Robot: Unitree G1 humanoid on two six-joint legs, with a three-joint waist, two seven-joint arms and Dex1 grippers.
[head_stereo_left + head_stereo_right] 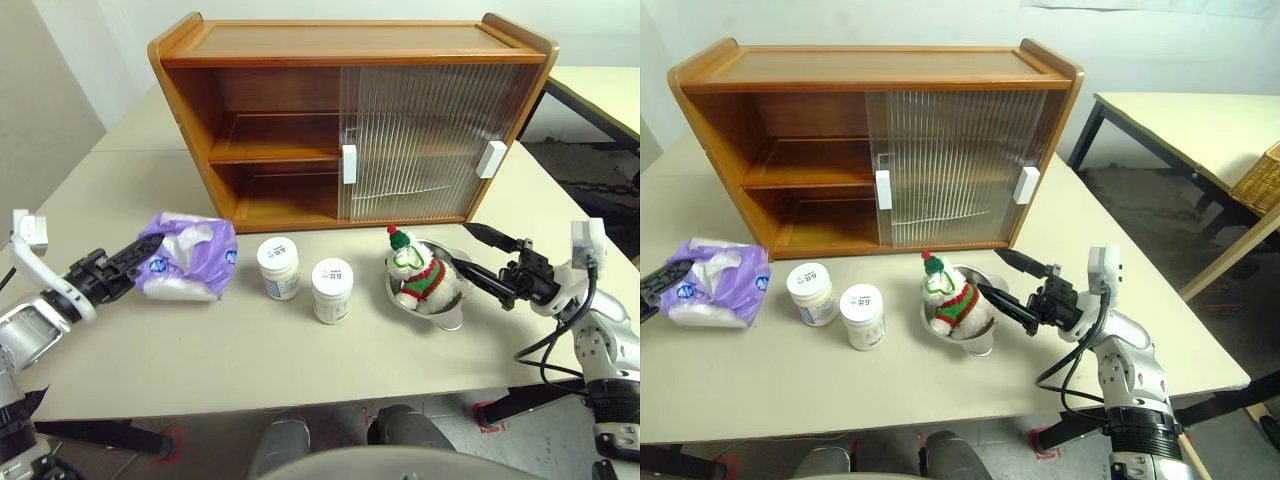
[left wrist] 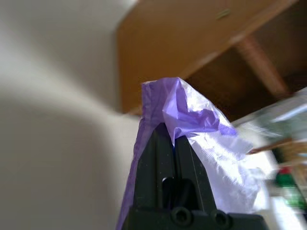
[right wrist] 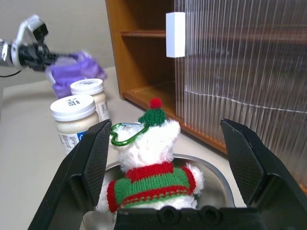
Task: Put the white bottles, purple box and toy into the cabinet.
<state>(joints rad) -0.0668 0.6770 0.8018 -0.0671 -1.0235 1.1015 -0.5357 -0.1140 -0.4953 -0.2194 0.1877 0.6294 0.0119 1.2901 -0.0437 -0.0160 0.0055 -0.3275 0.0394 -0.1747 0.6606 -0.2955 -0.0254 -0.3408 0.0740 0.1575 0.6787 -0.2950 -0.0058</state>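
Observation:
The purple box (image 1: 190, 255) lies at the left of the table, white tissue poking from it. My left gripper (image 1: 128, 264) is shut on its left end; the left wrist view shows the black fingers (image 2: 158, 148) pinching the lilac wrap (image 2: 192, 110). Two white bottles (image 1: 278, 267) (image 1: 332, 290) stand upright in the middle. The toy (image 1: 418, 270) sits in a steel bowl (image 1: 448, 320) to their right. My right gripper (image 1: 478, 260) is open, its fingers either side of the toy without touching it (image 3: 151, 163). The cabinet (image 1: 270, 45) stands behind, its left half open.
Both ribbed sliding doors (image 1: 430, 140) with white handles (image 1: 349, 164) cover the cabinet's right half. An inner shelf (image 1: 270, 152) splits the open half. A second table (image 1: 1180, 120) and a wicker basket (image 1: 1265, 180) stand off to the right.

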